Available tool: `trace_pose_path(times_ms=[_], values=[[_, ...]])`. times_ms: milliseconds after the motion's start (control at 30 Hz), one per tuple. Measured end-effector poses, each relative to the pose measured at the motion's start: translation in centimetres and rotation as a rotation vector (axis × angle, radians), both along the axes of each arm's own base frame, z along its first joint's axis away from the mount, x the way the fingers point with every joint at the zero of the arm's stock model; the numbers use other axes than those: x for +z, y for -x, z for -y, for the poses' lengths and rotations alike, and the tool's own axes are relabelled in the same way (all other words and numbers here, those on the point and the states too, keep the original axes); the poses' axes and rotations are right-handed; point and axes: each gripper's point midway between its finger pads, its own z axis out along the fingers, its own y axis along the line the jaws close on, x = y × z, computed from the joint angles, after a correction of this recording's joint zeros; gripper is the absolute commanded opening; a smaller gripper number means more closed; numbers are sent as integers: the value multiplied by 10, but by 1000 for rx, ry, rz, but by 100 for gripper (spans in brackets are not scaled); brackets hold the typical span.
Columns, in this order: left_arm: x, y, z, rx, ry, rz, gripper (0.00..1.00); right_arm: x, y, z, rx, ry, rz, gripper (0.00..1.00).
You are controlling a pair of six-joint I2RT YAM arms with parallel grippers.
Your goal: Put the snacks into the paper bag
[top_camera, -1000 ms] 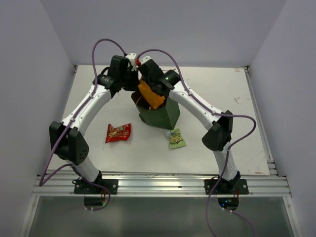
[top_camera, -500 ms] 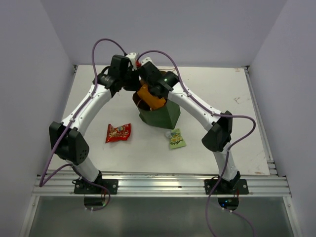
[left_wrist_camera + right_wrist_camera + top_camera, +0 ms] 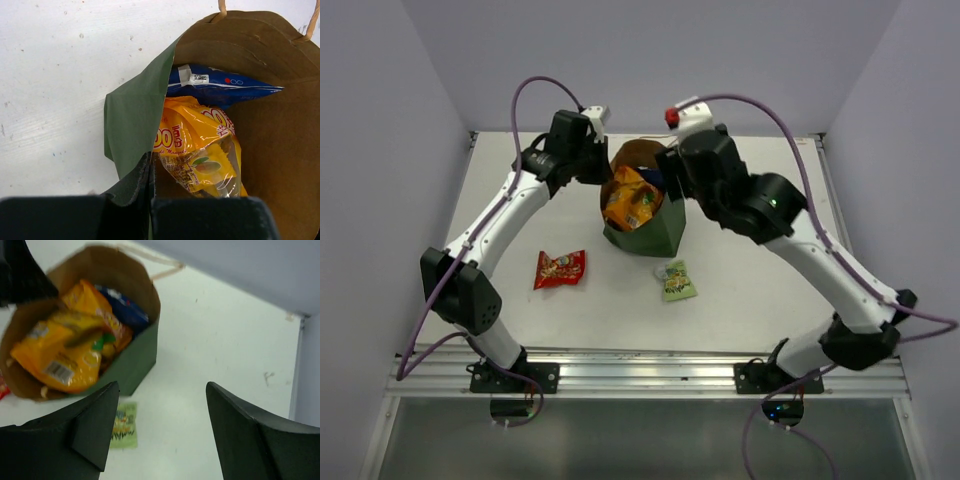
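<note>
the left gripper (image 3: 151,180) and the right gripper (image 3: 161,387) look like matt black plastic, and the wall of the paper bag (image 3: 132,125) nipped in the left one is matt dark green paper outside and dull, creased brown paper inside, with thin tan cord handles (image 3: 312,22) at the rim farthest from it. just ahead of the left gripper, inside the bag, the orange chip bag (image 3: 195,145) and the blue packet (image 3: 220,86) are glossy, crinkled film that catches the light, while the table (image 3: 60,60) beside it is matt white with fine specks.
</note>
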Motion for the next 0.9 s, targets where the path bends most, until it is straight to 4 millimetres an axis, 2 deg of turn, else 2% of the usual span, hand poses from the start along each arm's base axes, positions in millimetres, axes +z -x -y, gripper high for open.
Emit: trace_pose_path(times_ms=[67,133,200,300,367,433,567,700,800,900], values=[[1,1,1,2,0,-4,0,-35,26,19,2,-30,-68,73],[1,3,3,2,-3,-8,0,-86,41,27,1,-42,-157,70],[1,5,3,6,-8,-11,0,-141,51,23,10,-35,-263,69],[1,6,3,18,-21,-12,0,-235,65,11,28,21,-454,68],[0,6,1,31,-33,-12,0,-275,77,8,46,39,-544,68],[-2,7,-2,46,-47,-19,0,-285,80,0,72,10,-568,68],[-1,7,-10,85,-69,-22,0,-276,69,-25,123,-87,-520,68],[-2,8,-16,118,-90,-25,0,-287,63,-42,155,-115,-523,65],[-2,9,-22,139,-110,-24,0,-304,61,-46,159,-90,-551,65],[-2,9,-28,162,-132,-24,0,-304,62,-45,159,-86,-551,65]])
